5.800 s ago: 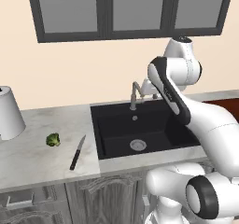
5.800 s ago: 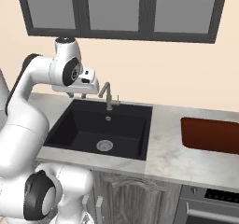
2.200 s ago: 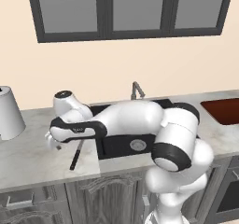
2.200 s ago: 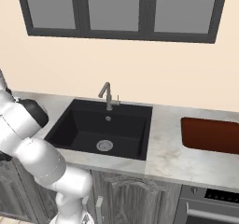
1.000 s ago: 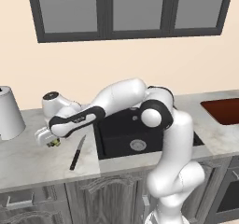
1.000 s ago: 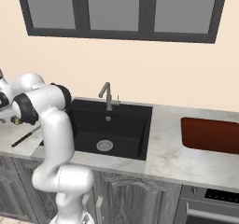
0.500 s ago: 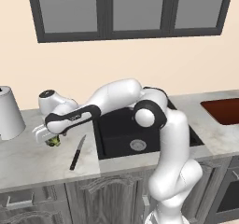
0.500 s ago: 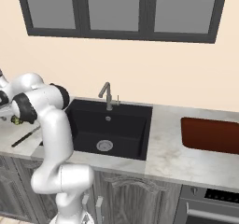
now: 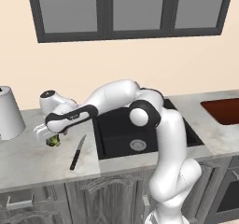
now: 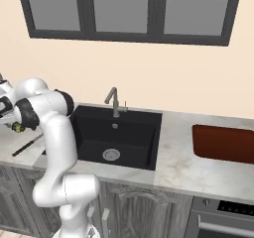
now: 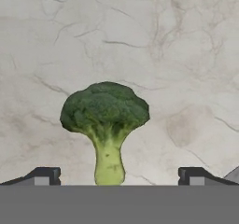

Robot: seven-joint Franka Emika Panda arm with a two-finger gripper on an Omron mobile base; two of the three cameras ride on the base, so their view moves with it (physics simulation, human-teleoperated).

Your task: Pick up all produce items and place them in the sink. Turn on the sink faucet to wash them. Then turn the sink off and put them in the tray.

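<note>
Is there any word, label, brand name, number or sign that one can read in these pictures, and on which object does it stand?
None: no readable text stands on anything here.
The broccoli, the knife, the sink, the faucet, the tray, the white paper roll and the marble counter carry no letters, numbers or signs.
The gripper bears no marking either.

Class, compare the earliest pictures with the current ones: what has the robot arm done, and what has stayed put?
The arm swung from above the black sink leftward and down; its open pincer now straddles the small green broccoli floret on the marble counter, nothing gripped. The black-handled knife, broccoli and reddish-brown tray stayed.
</note>
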